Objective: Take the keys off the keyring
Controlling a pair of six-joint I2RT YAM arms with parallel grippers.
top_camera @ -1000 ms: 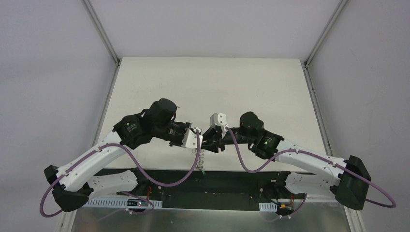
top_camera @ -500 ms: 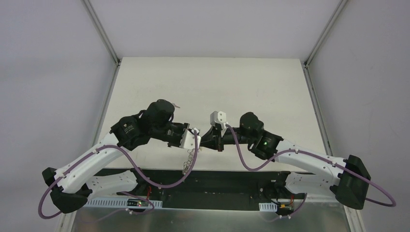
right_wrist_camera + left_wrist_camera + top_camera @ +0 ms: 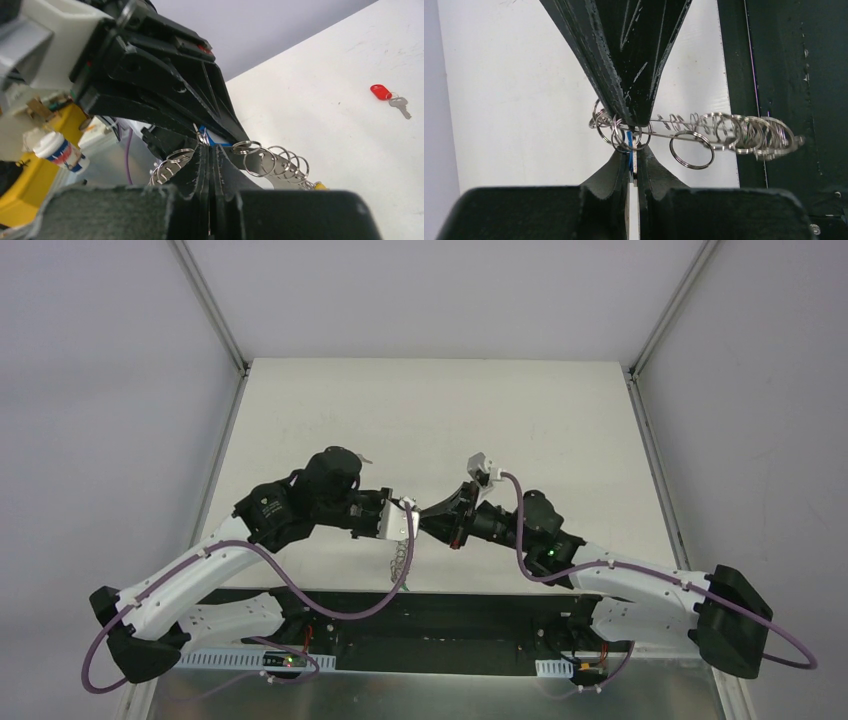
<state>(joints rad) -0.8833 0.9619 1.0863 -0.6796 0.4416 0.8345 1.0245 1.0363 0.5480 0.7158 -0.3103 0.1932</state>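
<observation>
Meeting tip to tip in the air above the near edge of the counter (image 3: 430, 420), the left arm (image 3: 290, 510) and right arm (image 3: 545, 530) shared one small knot of metal. The left jaws were all but closed, and in the narrow slit between them sat the blue key (image 3: 629, 146), of which only a sliver of blue showed, running back in line with those jaws. The right jaws came in from the opposite side and were pressed shut on the keyring (image 3: 724, 131) at the very spot where that key hung. From the left wrist the keyring showed edge-on, its long axis crosswise to both sets of jaws and trailing off to one side, fringed with wire loops (image 3: 691, 150). From above it drooped from the pinch toward the arms' bases. The key thus lay between the two grips, nearer the left jaws. Freeing it looked to depend on drawing it back along the left arm's line while the right jaws held the ring. A red key (image 3: 381, 92) lay apart on the counter, seemingly already off.
</observation>
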